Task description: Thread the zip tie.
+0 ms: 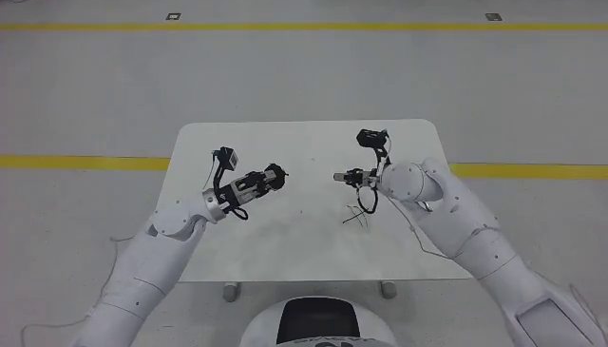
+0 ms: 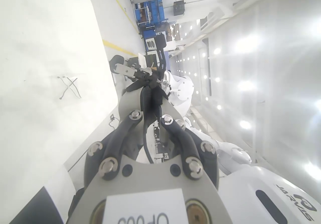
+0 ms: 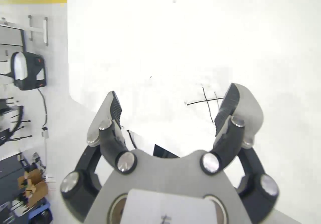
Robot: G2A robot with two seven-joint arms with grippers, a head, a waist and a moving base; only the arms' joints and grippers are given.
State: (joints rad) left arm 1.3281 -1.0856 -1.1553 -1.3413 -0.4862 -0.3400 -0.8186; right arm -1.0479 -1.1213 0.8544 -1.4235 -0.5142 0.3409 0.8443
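Note:
Two or three thin dark zip ties (image 1: 358, 217) lie crossed on the white table (image 1: 304, 138), toward its front right. In the right wrist view the zip ties (image 3: 207, 103) lie on the table just past one fingertip. My right gripper (image 1: 338, 177) hovers above the table's middle, a little behind the ties. The right gripper (image 3: 173, 99) is open with nothing between its fingers. My left gripper (image 1: 282, 174) hangs left of it, pointing at it across a small gap. The left gripper (image 2: 150, 92) is shut, and it holds something black. From there the zip ties (image 2: 69, 85) show on the table.
The table's rounded corner and edge (image 3: 68, 34) lie close to the right gripper's far side. A black-and-white device (image 3: 27, 74) sits beyond that edge. Yellow floor lines (image 1: 304, 27) run behind the table. Bare tabletop (image 1: 285, 242) spreads in front of both grippers.

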